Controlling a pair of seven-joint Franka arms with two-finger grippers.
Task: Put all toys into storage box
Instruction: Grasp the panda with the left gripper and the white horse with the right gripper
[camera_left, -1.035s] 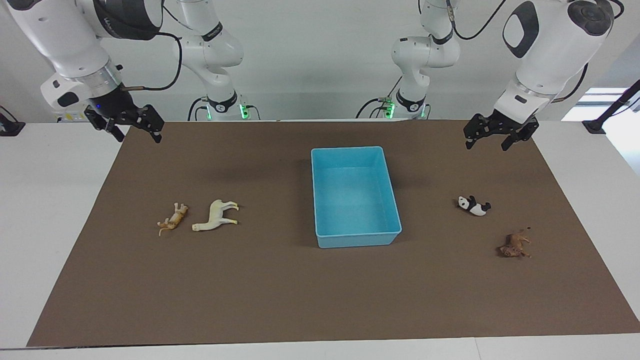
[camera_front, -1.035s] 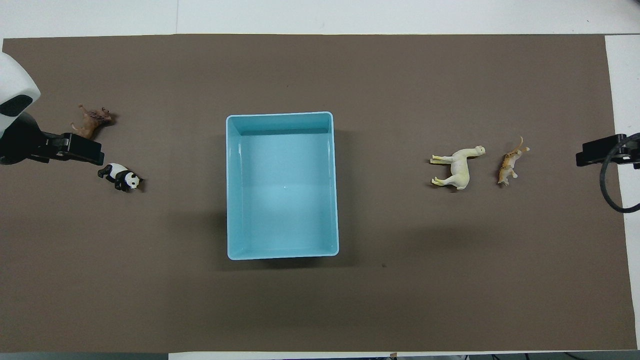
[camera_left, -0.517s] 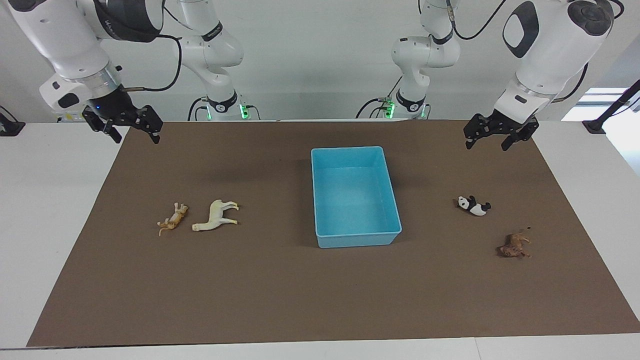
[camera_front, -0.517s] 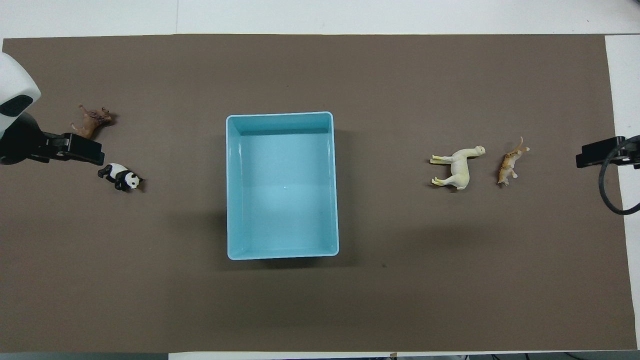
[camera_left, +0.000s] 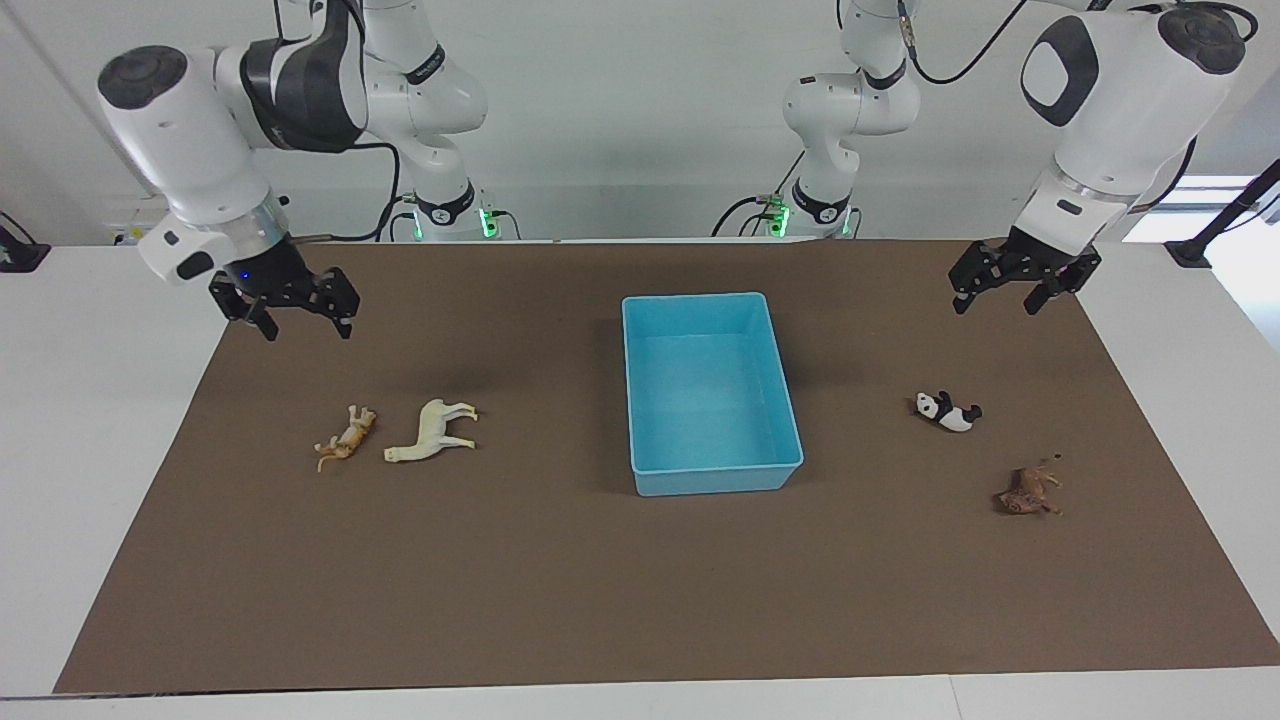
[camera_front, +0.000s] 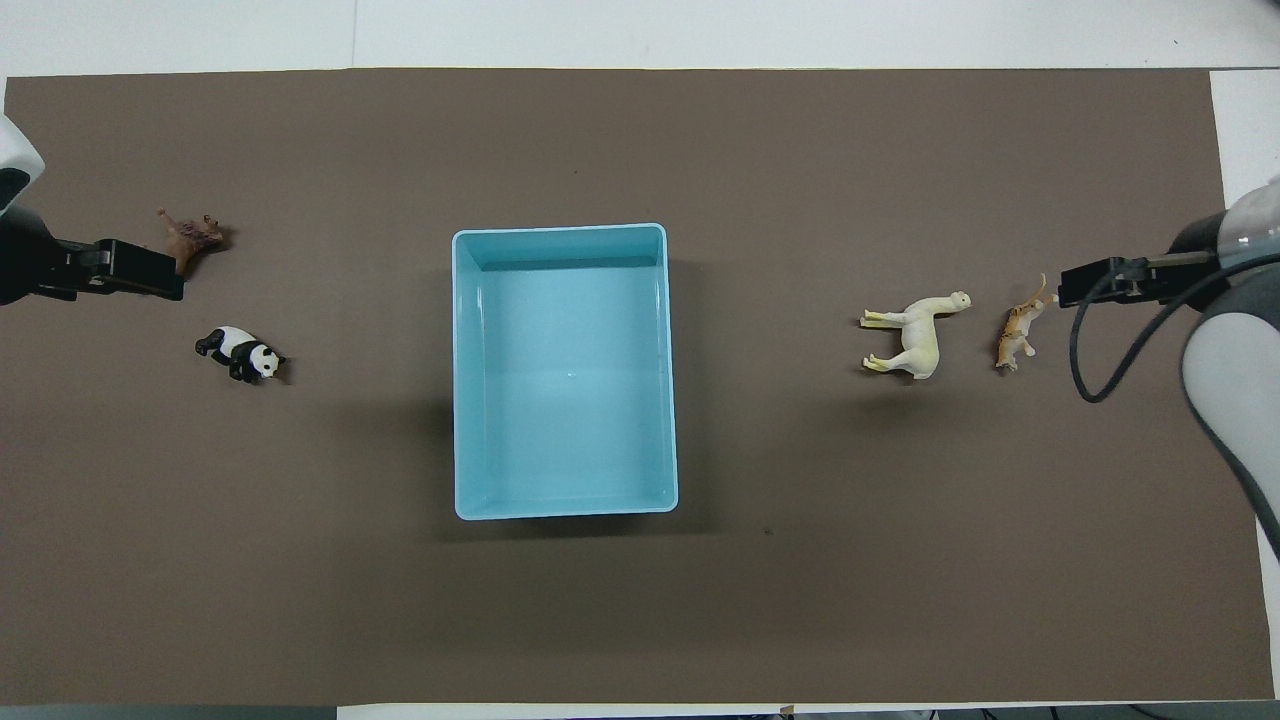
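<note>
Light blue plastic, the storage box (camera_left: 712, 392) sits mid-table (camera_left: 560, 590) on a brown mat (camera_left: 600, 600) with nothing in it. All 4 toys lie on the mat outside it. Toward the right arm's end are the cream-white horse (camera_left: 433, 431) and, beside it and farther from the box, the orange-tan striped figurine (camera_left: 345, 438). Toward the left arm's end are the panda (camera_left: 948, 411) and the dark brown lion (camera_left: 1030, 489), the lion farther from the robots than the panda. The right end effector (camera_left: 297, 310) hangs in the air over the mat above the striped figurine's area, fingers spread apart and holding nothing. The left end effector (camera_left: 1024, 285) hangs over the mat above the panda and lion, fingers likewise apart and holding nothing.
</note>
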